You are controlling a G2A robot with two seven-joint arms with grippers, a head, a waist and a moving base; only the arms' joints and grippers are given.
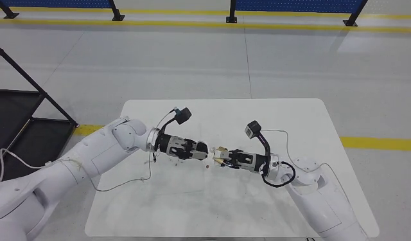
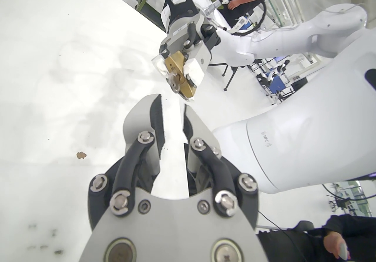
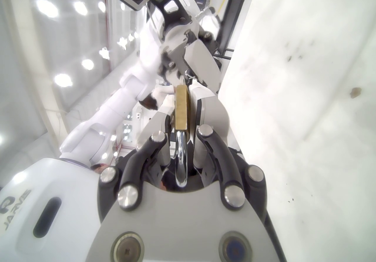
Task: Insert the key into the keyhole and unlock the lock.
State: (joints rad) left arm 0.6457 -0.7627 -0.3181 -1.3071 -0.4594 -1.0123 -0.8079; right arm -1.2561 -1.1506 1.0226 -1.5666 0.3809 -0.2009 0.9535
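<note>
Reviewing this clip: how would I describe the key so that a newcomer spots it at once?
Look above the middle of the white table. There the right claw grips a brass padlock, and the key is the small silver piece sticking out of the padlock's end that faces the open, empty left claw. Unlike the silver shackle, it sits outside the grip.

Bright overhead light, soft shadows
</note>
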